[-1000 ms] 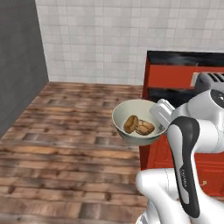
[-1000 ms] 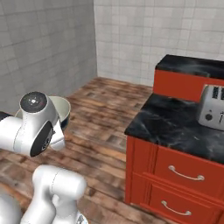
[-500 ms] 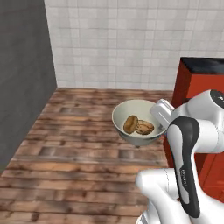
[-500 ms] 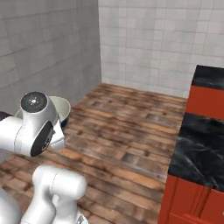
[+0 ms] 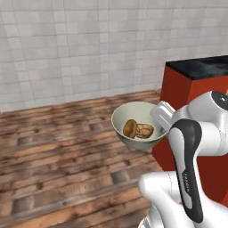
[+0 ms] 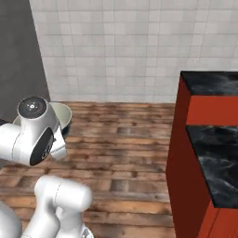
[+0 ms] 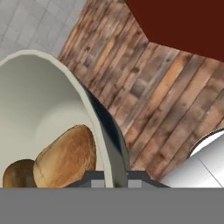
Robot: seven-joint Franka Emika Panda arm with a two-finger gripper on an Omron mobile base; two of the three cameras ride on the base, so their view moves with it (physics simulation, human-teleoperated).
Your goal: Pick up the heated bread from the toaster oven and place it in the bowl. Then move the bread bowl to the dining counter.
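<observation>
Bowl (image 5: 139, 129) rides clenched in the tool (image 7: 114, 177) by its rim, bread (image 5: 130, 128) inside, just left of the tool. The whole view has swung, so the base is turning; the dining desk comes next.

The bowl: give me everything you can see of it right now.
The deep round cream-white bowl has smooth sides with dark blue on the outside and looks ceramic. It is held upright in the air above the brown plank floor, with the pincer shut on its rim. Inside lie two bread pieces, a golden-orange round roll touching a paler brown piece.
</observation>
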